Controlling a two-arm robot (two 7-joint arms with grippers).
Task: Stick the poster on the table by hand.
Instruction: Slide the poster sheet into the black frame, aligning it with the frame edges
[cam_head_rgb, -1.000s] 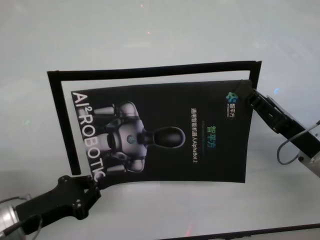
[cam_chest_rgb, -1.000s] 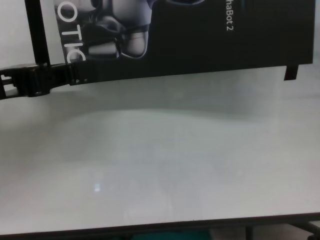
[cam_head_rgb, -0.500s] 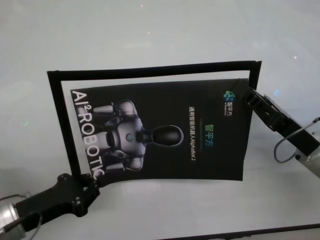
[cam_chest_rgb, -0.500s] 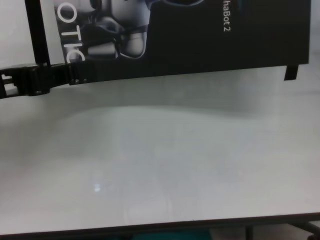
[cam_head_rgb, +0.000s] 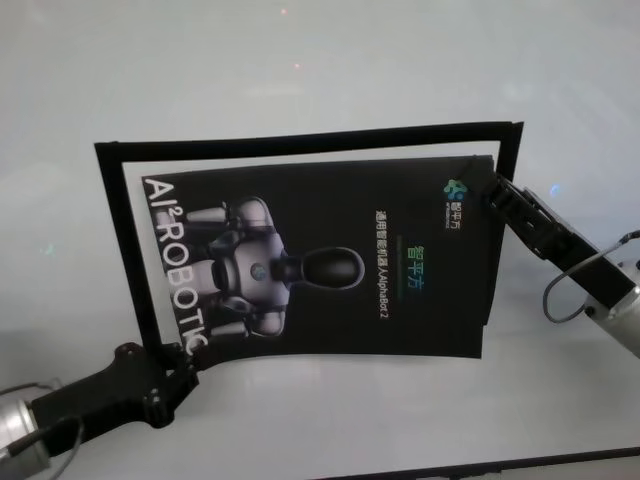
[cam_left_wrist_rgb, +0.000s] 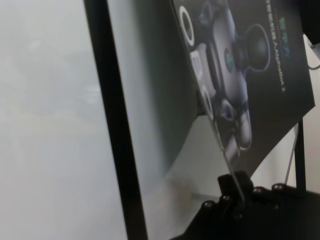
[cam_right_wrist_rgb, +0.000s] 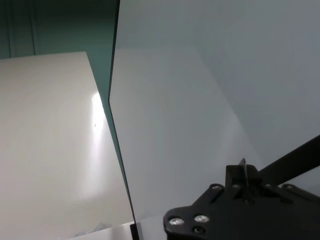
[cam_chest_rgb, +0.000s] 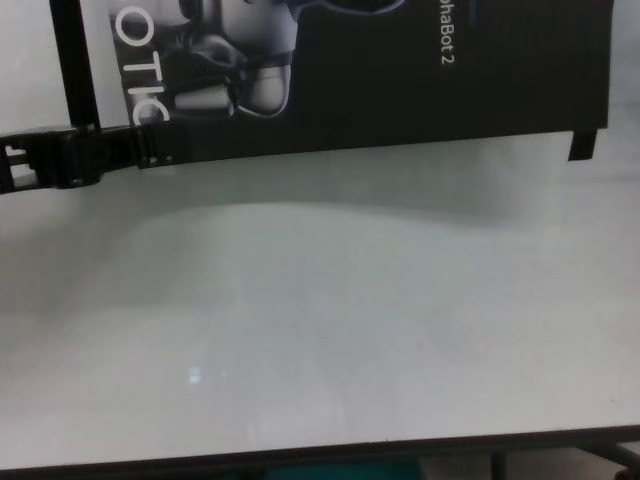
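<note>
From the head view, the poster (cam_head_rgb: 320, 265) hangs spread between both arms above the white surface (cam_head_rgb: 300, 60): the left gripper (cam_head_rgb: 178, 362) pinches its near left corner beside the white lettering, and the right gripper (cam_head_rgb: 490, 190) pinches the far right corner next to the small logo. Three narrow black strips (cam_head_rgb: 300, 140) frame the sheet along the far, left and right sides. The sheet bows, its near right corner free, so I judge this the carrying and aligning step, with the poster not yet laid down. In the left wrist view the jaws are closed on the thin edge of the sheet, and a dark shadow under the poster suggests it is raised off the surface. The right wrist view shows that gripper's jaws closed on the thin sheet edge, the pale back of the poster filling the frame. The chest view shows the poster's lower edge above a soft shadow. Next, the arms would need to lower together, keeping the sheet taut and square inside the strips.
</note>
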